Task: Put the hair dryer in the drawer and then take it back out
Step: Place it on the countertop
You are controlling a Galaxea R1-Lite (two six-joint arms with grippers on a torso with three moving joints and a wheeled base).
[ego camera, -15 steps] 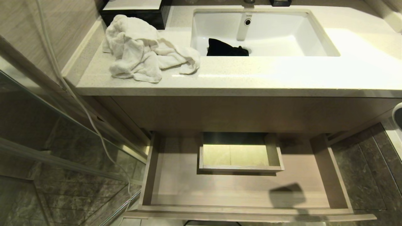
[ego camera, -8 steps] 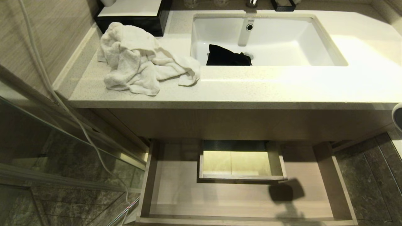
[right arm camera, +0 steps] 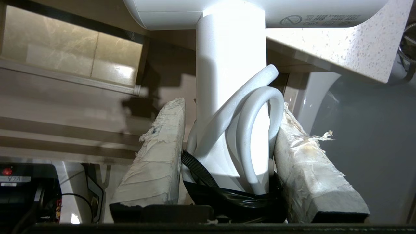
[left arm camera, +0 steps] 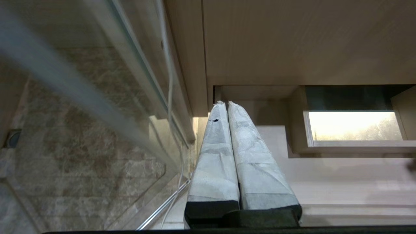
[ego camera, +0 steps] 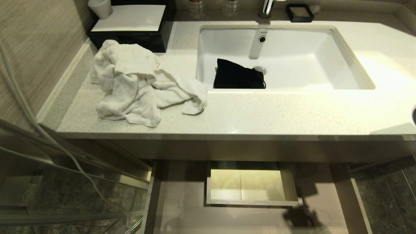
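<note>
1. Right gripper: taped fingers clamp the smooth white hair dryer by its handle, beside the speckled countertop edge.
2. Wood-grain drawer open, boxed cut-out inside.
3. Left gripper: jaws pressed together, empty.
4. Crumpled towel; black pouch in sink.

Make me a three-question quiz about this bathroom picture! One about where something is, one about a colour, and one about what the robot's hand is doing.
1. Where is the black pouch?
A. in the sink
B. in the drawer
C. on the towel

2. What colour is the hair dryer?
A. black
B. white
C. pink

3. What is the right gripper doing?
A. hanging open and empty
B. squeezing the towel
C. clamping the hair dryer's handle

Answers: 1 A, the pouch lies in the basin beside the drain. 2 B, its body and coiled cord are white. 3 C, both padded fingers press the handle's sides in the right wrist view.
</note>
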